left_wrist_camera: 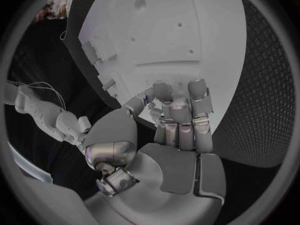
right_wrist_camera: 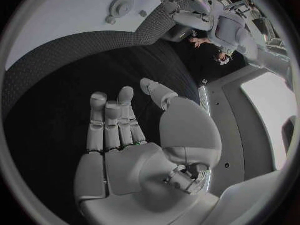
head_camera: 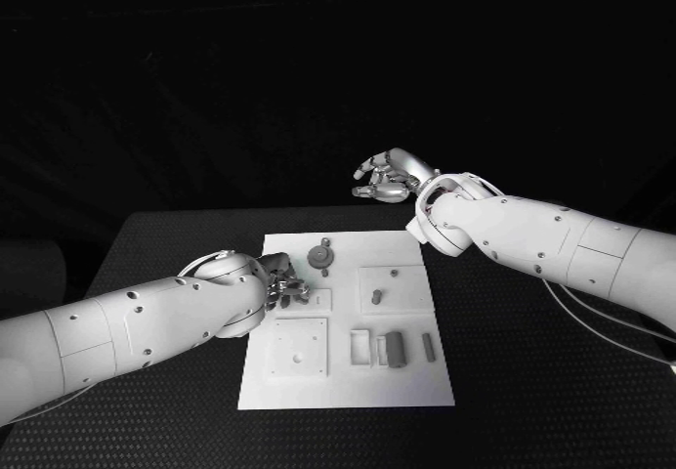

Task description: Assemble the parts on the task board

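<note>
The white task board [head_camera: 350, 383] lies in the middle of the black table. My left hand [head_camera: 282, 287] hovers over its left edge, fingers pointing down at the board [left_wrist_camera: 187, 30]. In the left wrist view this hand [left_wrist_camera: 178, 120] has its thumb and fingers curled toward each other. My right hand [head_camera: 383, 178] is raised beyond the board's far edge with its fingers [right_wrist_camera: 112, 120] half curled, holding nothing. A round grey part [head_camera: 322, 257] sits near the board's far edge, and a small peg [head_camera: 376, 293] stands at its middle.
A square plate [head_camera: 300, 348] lies on the near left of the board. Beside it lie upright-looking blocks [head_camera: 395, 349] and a thin bar [head_camera: 428, 344]. The right wrist view shows the board's corner [right_wrist_camera: 62, 15] with the round part [right_wrist_camera: 120, 6]. Black table surrounds the board.
</note>
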`<control>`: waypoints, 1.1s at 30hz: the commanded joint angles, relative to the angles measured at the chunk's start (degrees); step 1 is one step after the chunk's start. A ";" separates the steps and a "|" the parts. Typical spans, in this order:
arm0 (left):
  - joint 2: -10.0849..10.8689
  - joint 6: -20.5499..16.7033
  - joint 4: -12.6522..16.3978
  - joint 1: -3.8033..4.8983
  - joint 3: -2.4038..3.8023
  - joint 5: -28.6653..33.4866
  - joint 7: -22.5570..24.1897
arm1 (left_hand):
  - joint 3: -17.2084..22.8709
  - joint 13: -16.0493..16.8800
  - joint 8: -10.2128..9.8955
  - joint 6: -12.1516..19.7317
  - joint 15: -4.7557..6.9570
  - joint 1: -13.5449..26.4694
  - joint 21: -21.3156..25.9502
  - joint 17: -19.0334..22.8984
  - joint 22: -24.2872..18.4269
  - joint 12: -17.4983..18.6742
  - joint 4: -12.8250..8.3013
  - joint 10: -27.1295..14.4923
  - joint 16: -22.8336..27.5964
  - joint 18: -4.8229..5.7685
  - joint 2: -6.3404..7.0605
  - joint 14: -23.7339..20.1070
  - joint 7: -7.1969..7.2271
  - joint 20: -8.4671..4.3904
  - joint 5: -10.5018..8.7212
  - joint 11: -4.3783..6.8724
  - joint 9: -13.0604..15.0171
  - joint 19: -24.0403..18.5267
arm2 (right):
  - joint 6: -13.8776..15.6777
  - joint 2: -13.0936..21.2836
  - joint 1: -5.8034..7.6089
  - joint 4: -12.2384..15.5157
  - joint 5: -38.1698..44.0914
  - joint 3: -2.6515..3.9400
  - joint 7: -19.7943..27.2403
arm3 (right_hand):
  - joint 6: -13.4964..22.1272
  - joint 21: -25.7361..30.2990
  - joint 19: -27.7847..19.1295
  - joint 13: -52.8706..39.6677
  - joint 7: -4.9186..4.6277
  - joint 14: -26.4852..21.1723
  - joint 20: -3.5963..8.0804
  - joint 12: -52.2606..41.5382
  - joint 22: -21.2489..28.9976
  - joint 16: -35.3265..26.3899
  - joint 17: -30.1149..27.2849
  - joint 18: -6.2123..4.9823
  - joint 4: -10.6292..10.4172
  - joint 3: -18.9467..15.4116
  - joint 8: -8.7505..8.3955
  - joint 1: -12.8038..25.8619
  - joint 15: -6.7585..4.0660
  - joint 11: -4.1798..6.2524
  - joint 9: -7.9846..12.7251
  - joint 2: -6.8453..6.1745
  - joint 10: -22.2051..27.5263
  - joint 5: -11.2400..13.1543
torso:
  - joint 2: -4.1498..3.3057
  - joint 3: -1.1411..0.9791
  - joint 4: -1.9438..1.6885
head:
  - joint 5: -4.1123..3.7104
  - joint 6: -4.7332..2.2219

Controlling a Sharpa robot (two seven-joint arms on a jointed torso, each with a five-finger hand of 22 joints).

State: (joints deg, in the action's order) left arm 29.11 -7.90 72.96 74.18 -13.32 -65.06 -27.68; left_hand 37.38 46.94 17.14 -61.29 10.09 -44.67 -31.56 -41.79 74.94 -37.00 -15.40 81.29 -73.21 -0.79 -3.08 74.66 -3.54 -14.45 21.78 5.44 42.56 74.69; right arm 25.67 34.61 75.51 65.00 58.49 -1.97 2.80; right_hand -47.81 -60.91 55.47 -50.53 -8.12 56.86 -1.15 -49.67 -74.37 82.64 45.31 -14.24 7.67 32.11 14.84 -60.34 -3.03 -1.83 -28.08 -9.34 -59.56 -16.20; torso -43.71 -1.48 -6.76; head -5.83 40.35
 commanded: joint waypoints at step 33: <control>-0.46 4.90 -0.29 -0.55 -0.39 -2.92 -1.90 | 0.55 -0.12 0.22 -8.78 1.69 0.72 -0.75 1.52 1.25 -1.06 0.05 0.42 -1.69 0.11 -0.56 -1.06 3.08 -1.08 -0.57 0.38 0.12 1.89 | -0.77 -0.07 -0.01 0.06 0.07 0.03 0.41 | -1.17 0.27 -0.50 0.07 -1.54 -0.30 -0.14 0.02 -0.11 -0.32 -0.10 -0.76 0.13 -0.31 -0.22 0.02 0.30 -1.50 0.07 0.58 5.22 -0.24 | -0.02 -0.04 0.05 | 0.06 0.19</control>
State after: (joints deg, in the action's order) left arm 28.77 -6.84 72.77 74.26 -13.24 -66.53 -28.03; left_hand 37.47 46.89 17.02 -61.56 10.29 -44.20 -32.00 -40.32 74.91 -37.89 -15.32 81.59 -74.73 -0.79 -3.55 74.85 -3.27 -14.83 20.98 5.52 42.79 75.67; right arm 25.52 34.56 75.50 65.00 58.49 -1.97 2.79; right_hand -47.80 -60.91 55.27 -50.53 -8.12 56.70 -1.34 -49.67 -74.42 82.64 45.26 -14.26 7.67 32.11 14.84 -60.35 -2.88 -1.83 -28.09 -9.35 -59.55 -16.20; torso -43.74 -1.52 -6.73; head -5.81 40.51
